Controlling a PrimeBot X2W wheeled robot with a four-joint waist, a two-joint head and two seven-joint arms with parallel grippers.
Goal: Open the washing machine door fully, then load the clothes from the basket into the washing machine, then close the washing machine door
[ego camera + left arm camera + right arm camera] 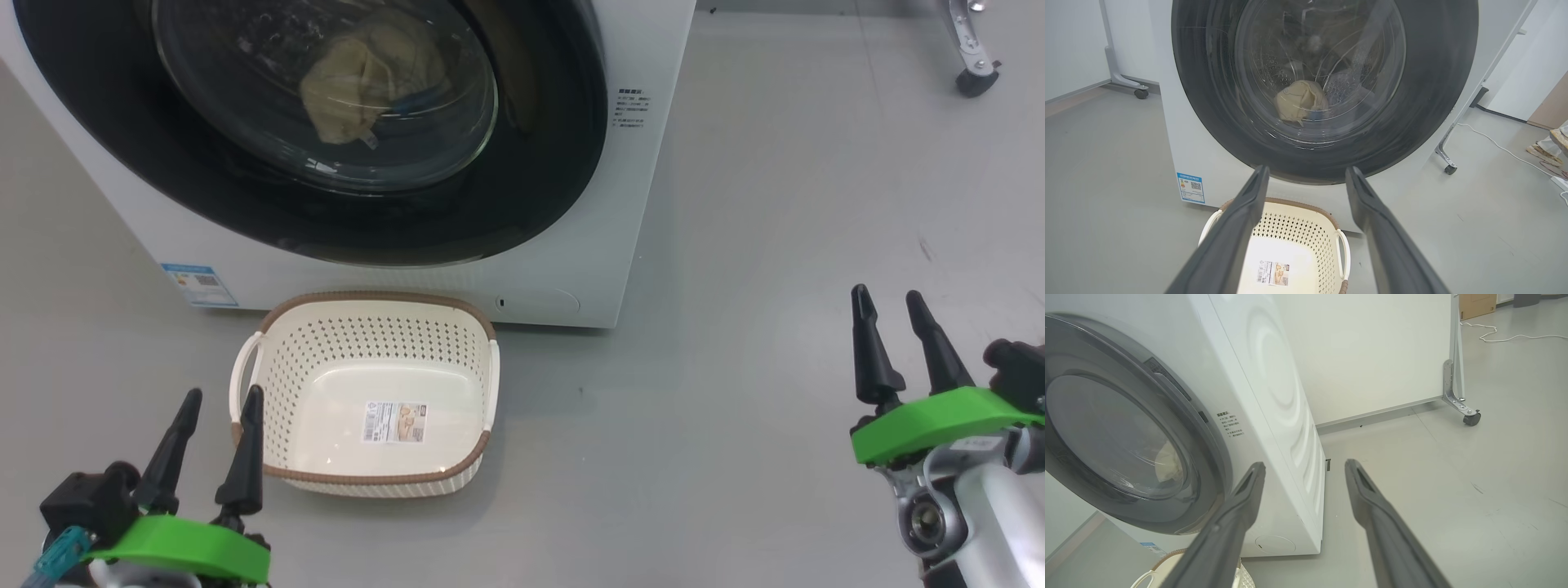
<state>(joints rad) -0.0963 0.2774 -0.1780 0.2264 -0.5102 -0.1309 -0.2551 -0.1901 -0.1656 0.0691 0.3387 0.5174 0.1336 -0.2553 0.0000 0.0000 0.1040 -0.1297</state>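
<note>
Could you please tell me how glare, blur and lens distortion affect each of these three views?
Head view: sharp, with pale reflections on the washing machine door glass, yet the clothes read clearly behind it. Left wrist view: the door's black rim looks smeared, and the fingers are soft. Right wrist view: wide-angle bending tilts the washing machine, and haze veils the glass.

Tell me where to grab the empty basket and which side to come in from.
Take the white left handle of the basket, coming down from above with the left gripper, which hangs right beside it. The handle bows out from the wall, leaving a gap for one finger, and the basket stands upright and empty, so probably nothing blocks that approach.
</note>
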